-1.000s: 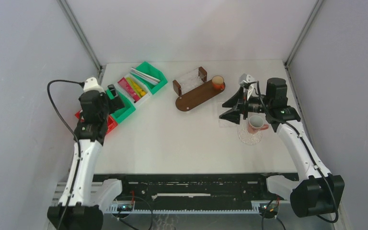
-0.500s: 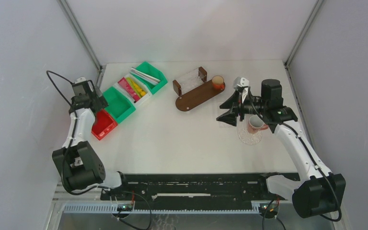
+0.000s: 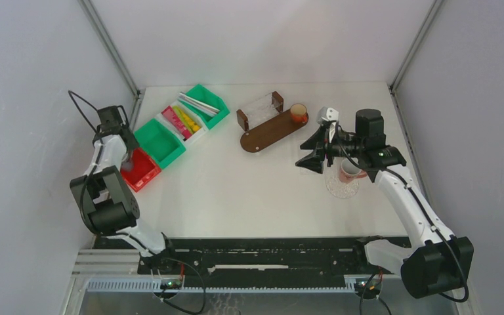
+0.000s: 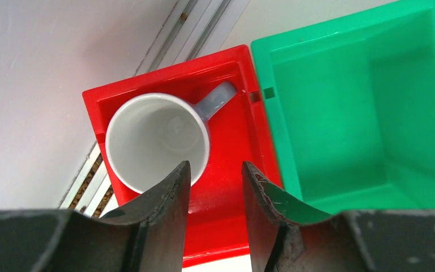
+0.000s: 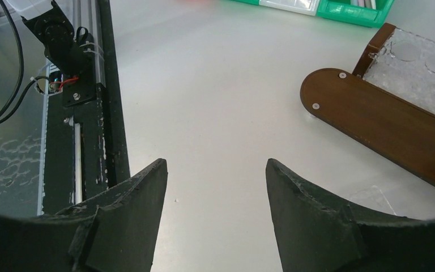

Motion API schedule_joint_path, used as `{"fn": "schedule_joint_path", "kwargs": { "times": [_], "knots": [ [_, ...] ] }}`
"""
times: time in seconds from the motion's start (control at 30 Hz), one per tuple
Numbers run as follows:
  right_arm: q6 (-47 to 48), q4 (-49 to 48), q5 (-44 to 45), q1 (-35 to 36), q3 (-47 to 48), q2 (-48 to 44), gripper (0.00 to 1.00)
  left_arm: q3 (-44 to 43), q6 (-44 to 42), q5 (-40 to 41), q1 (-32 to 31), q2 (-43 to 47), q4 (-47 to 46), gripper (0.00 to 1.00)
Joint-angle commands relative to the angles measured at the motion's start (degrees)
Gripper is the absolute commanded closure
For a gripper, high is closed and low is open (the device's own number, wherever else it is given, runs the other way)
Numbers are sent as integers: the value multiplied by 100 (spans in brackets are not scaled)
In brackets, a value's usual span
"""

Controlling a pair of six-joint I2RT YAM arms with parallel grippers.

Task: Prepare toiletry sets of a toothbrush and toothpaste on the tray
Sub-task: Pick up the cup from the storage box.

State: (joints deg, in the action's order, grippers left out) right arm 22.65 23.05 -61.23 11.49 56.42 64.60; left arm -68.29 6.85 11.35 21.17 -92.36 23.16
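Left gripper (image 4: pixel 215 175): jaws part-open astride grey mug (image 4: pixel 156 139) rim at 5 o'clock, in red bin (image 4: pixel 226 136), apparently set for a wall pinch | right gripper (image 5: pixel 215 187): open, empty, tray (image 5: pixel 374 122) at 2 o'clock.

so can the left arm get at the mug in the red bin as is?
Probably yes. The left gripper hangs right over the red bin, jaws apart, one fingertip above the rim of the mug. The mug stands upright, alone in its bin, nothing covering it. The bin walls sit close, though.
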Motion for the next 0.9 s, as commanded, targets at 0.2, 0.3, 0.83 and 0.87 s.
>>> {"fn": "schedule_joint_path", "kwargs": {
  "times": [0.2,0.3,0.83,0.87],
  "knots": [
    [158,-3,37,56,194,18,28,-459,-158,-86,254,-453,204,67],
    [175,1,48,61,193,18,28,-516,-158,-211,259,-533,273,73],
    [178,13,-4,62,194,5,28,-329,-2,-501,247,521,188,100],
    [179,8,-5,64,194,8,28,-239,26,-512,233,671,129,100]
  ]
}}
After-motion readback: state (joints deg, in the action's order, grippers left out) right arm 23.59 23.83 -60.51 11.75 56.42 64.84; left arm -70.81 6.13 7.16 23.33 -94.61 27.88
